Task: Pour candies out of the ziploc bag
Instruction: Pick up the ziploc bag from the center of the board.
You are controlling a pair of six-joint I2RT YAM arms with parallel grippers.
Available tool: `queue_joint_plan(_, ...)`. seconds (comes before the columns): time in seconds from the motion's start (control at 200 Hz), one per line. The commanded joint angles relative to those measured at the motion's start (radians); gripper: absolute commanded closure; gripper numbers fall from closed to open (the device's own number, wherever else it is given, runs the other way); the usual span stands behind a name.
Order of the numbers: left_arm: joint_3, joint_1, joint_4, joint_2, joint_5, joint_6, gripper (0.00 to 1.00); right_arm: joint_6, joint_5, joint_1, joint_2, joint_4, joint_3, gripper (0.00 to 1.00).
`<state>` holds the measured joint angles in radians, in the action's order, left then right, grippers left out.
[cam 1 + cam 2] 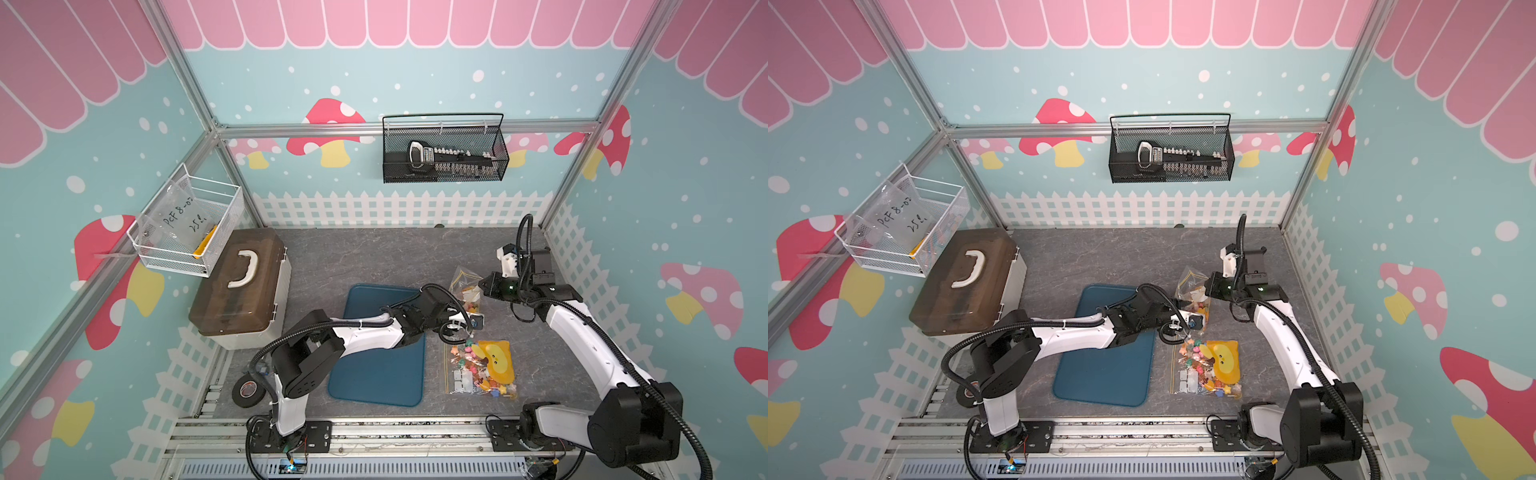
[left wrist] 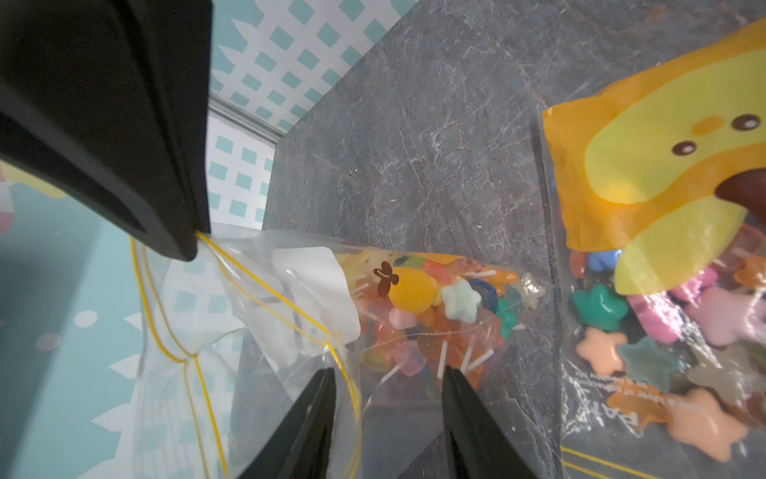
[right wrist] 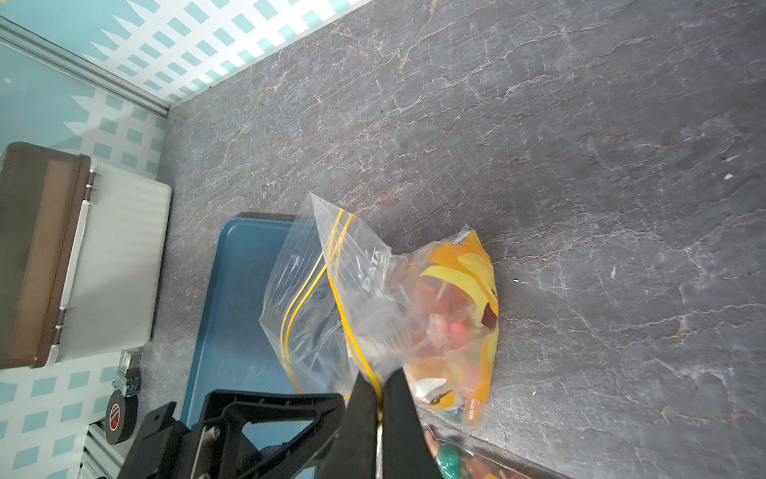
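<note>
Right tool (image 3: 379, 379) pinches the limp, slippery ziploc bag (image 3: 364, 298) by its zip edge, at the tray's (image 1: 376, 374) two o'clock; the half-open left tool (image 2: 387, 385) should likely take the candies' (image 2: 418, 307) heavy end.

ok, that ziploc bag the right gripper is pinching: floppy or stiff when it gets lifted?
Likely floppy: the ziploc bag creases and sags away from the right gripper, shut on its yellow-lined rim. Probably bottom-heavy: the candies bunch at the far end, so it may swing. The clear film looks slick and could slip from a small pinch.
</note>
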<state>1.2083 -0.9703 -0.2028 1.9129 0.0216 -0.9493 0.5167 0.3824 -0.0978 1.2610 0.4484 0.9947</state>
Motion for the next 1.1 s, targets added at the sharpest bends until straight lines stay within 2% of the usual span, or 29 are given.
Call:
queue_joint_plan(0.0,0.033,-0.010,-0.055,0.033,-0.078,-0.034,0.55,0.011,0.022,0.004,-0.024,-0.036,-0.008,0.94)
queue_joint_plan(0.14,0.037,-0.021,-0.110,0.055,-0.141,-0.052,0.60,0.011,0.023,0.005,-0.030,-0.040,-0.016,0.94)
queue_joint_plan(0.37,0.037,-0.031,-0.159,0.067,-0.181,-0.059,0.77,0.015,0.030,0.005,-0.038,-0.043,-0.020,0.94)
queue_joint_plan(0.55,0.037,-0.038,-0.157,0.053,-0.189,-0.035,1.00,0.017,0.025,0.004,-0.041,-0.045,-0.016,0.93)
queue_joint_plan(0.826,0.064,-0.039,-0.066,-0.012,-0.147,0.056,1.00,0.025,-0.027,0.006,-0.023,-0.048,0.009,0.85)
queue_joint_plan(1.096,0.097,-0.010,0.098,-0.089,0.028,0.225,1.00,0.038,-0.064,0.011,-0.009,-0.070,0.035,0.80)
